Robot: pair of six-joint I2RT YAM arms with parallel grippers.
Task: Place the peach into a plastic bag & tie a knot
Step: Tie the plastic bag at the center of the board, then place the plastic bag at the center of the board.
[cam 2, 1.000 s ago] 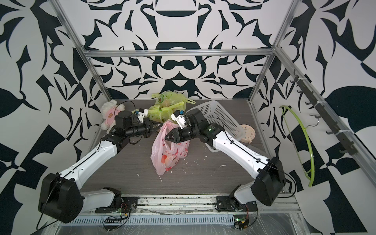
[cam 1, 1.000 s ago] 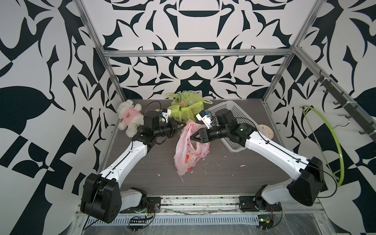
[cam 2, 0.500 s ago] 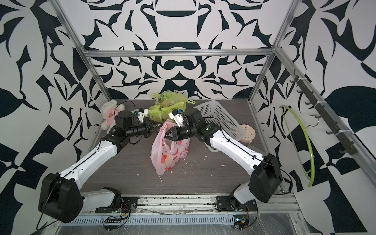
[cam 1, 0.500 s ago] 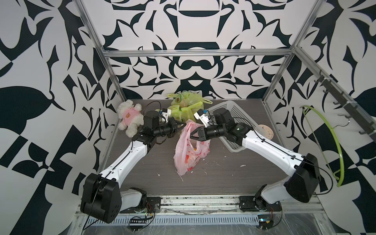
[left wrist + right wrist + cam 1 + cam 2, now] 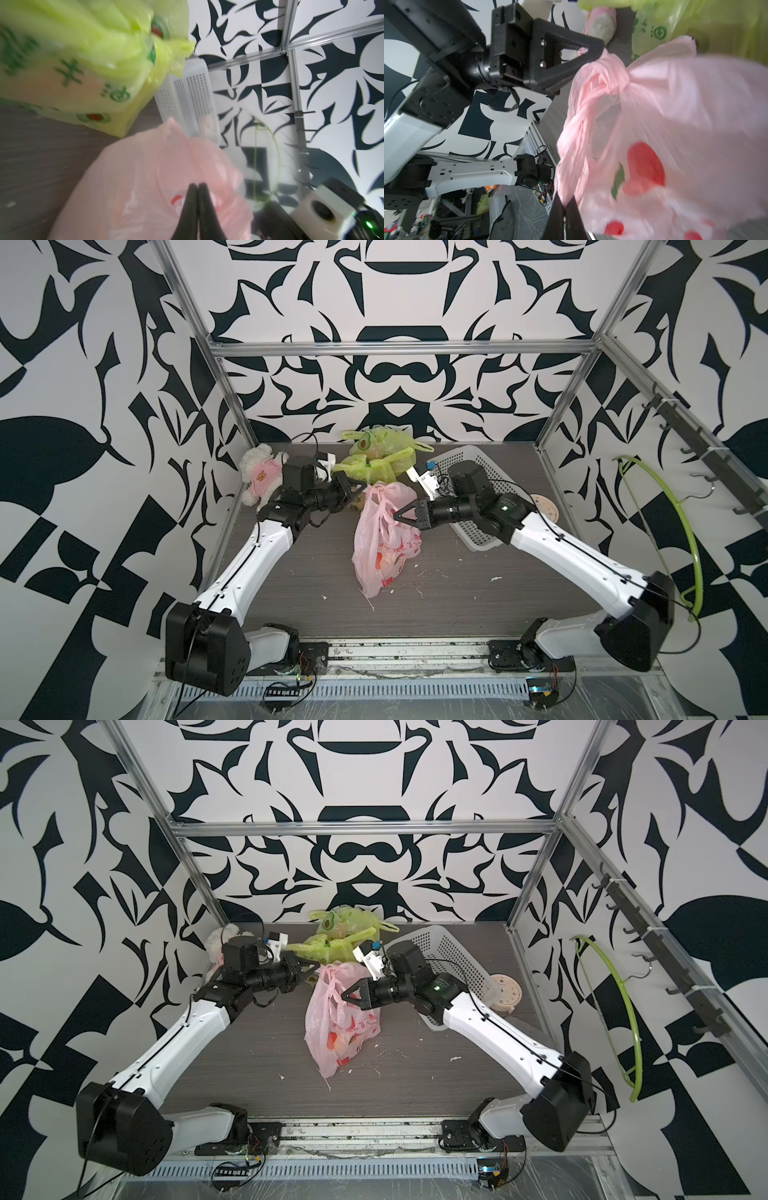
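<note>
Item: pink bag (image 5: 384, 543), held between both jaws. Left jaws: clamped on its top. Right jaws: clamped on twisted handle (image 5: 577, 128).

A pink plastic bag (image 5: 332, 1023) with red prints hangs slack over the dark table (image 5: 249, 1060). The left gripper (image 5: 316, 968) is closed on its top edge and the right gripper (image 5: 344, 997) on a handle strip just below. Behind lie a green bag (image 5: 345, 930), a white basket (image 5: 451, 952) and a plush toy (image 5: 214, 946)
</note>
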